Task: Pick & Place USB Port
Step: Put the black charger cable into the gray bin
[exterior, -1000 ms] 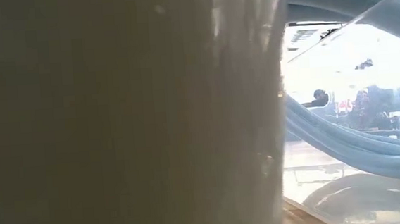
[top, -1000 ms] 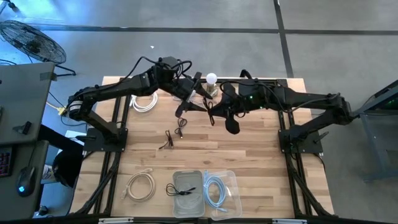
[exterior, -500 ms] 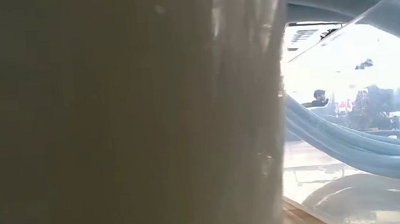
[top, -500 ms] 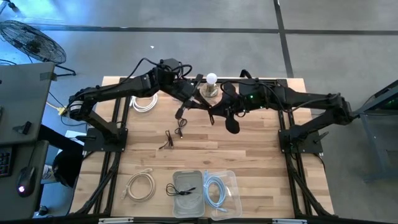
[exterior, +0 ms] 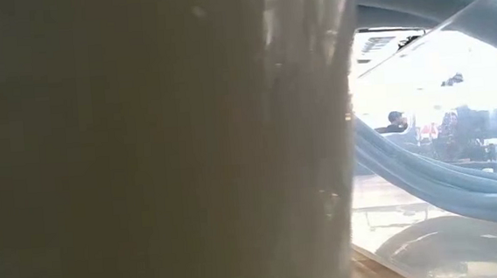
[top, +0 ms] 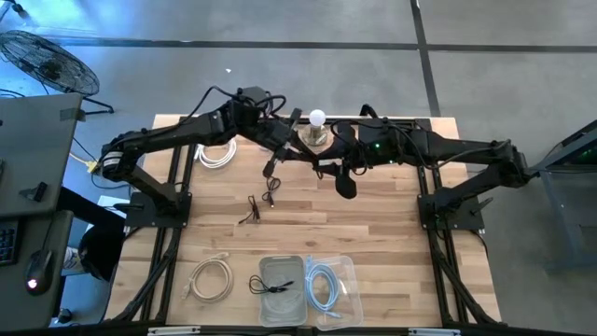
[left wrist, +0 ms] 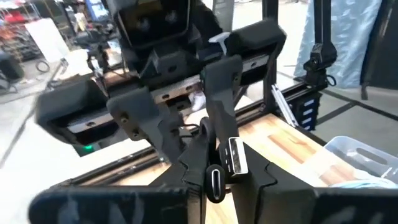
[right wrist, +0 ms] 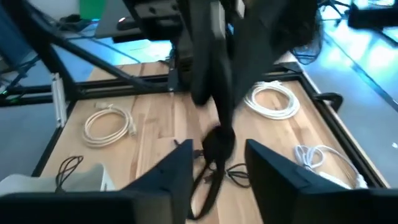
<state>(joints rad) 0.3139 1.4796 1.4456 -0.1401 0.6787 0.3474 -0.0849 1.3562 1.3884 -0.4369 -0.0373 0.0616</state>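
The USB port piece is a black plug with a silver USB end and an oval end. It hangs above the table's far middle with my left gripper shut on it. A black cable runs down from it. My right gripper faces the left one closely. It is open, with one finger on either side of the hanging cable. Whether those fingers touch the cable, I cannot tell. My left gripper pinches the black plug body between its two fingers, with the silver USB end facing back toward my left wrist, away from the right gripper. The plug is lifted clear of the table, and its cable hangs slack below.
A white bulb on a small stand is just behind the grippers. White coils, a black cable and a beige coil lie on the table. Two clear bins stand at the near edge; one fills the low view.
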